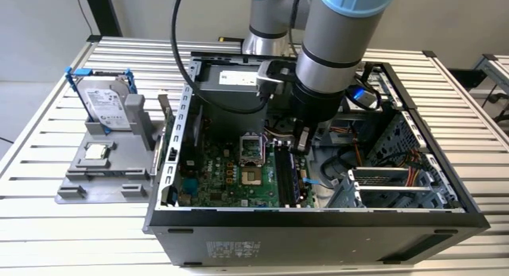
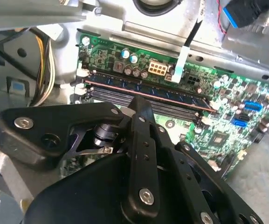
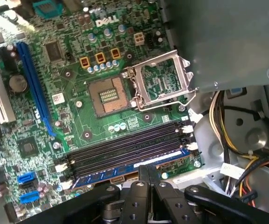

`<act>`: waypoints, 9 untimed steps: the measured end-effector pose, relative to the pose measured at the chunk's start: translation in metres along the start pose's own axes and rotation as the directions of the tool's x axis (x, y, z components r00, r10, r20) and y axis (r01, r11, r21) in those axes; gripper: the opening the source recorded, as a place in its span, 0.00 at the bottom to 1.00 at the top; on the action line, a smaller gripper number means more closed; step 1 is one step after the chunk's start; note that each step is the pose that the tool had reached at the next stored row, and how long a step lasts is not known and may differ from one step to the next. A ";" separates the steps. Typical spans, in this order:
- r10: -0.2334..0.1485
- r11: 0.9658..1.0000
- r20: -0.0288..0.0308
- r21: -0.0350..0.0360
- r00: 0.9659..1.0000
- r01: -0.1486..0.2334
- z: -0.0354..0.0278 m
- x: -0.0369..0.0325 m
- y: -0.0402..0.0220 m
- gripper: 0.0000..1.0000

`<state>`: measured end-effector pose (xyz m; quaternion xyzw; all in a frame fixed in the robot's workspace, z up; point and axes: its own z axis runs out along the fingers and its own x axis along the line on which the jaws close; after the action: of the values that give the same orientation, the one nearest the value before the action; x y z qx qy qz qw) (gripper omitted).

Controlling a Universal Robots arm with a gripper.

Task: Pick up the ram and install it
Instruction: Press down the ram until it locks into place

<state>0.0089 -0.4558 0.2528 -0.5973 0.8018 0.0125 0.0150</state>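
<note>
- The long, flat, dark ram (image 3: 134, 166) stick with its bluish label strip sits in the outermost black plastic memory slot.
- The matte black gripper (image 3: 146, 173), fingers pressed together, rests on the stick's top edge.

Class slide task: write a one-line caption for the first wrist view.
Gripper poised over the ram seated in the outermost memory slot, beside the open CPU socket on the green motherboard.

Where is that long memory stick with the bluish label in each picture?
Exterior view: the long dark ram stick with bluish label sits under the arm.
Second wrist view: it lies across the green board.
First wrist view: beside empty slots.
Shared landmark: long black plastic memory slots.
</note>
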 end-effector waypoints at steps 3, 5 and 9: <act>-0.055 0.998 0.000 -0.002 0.998 0.055 0.0000 0.0000 0.0000 0.00; -0.090 0.996 0.000 -0.003 0.996 0.090 0.0000 0.0000 -0.0001 0.00; -0.144 0.990 0.000 -0.005 0.990 0.144 0.0000 0.0002 -0.0001 0.00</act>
<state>0.0090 -0.4560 0.2528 -0.6536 0.7566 0.0133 0.0144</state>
